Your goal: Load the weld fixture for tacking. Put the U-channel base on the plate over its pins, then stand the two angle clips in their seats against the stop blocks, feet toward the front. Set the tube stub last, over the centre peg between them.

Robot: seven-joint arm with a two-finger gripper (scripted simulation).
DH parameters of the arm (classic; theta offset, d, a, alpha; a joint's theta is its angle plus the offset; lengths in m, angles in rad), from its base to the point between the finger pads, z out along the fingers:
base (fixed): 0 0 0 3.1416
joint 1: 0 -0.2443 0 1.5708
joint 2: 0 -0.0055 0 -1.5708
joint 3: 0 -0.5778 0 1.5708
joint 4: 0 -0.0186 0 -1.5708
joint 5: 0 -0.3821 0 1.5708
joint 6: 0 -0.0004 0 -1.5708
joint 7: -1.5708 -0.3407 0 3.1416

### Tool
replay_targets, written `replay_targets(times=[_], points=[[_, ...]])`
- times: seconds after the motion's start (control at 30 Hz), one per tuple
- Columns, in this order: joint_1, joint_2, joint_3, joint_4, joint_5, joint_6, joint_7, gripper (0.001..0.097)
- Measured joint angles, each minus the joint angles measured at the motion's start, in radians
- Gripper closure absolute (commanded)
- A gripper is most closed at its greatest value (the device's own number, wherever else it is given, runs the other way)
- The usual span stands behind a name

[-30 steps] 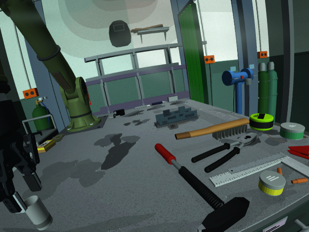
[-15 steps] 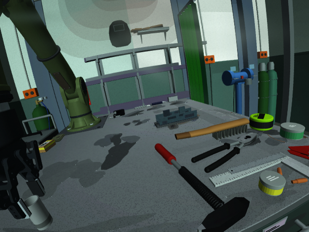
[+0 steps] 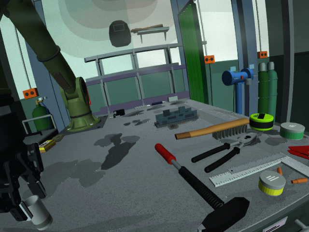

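The tube stub (image 3: 37, 212), a short pale grey cylinder, stands upright near the bench's front left corner with my open gripper (image 3: 26, 199) around its upper end, gripping nothing. The weld fixture (image 3: 176, 116) stands far across the bench, a dark plate with the channel base and grey blocks on it. I cannot tell the clips from the stop blocks at this distance. My arm's green base (image 3: 79, 110) stands at the bench's far left.
The bench's front edge runs just below the stub. A hammer (image 3: 199, 184) lies diagonally at centre front. A wire brush (image 3: 214, 129), pliers (image 3: 224, 152), a steel square (image 3: 254, 167), round tins (image 3: 271, 182) and a tape measure (image 3: 261, 121) crowd the right side.
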Motion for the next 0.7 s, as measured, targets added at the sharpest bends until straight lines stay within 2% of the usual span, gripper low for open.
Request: replay_targets(times=[0.37, 0.7], points=[[0.000, 0.000, 0.000, 0.000, 0.000, 0.000, 0.000, 0.0491], [0.000, 0.000, 0.000, 0.000, 0.000, 0.000, 0.000, 0.0691]])
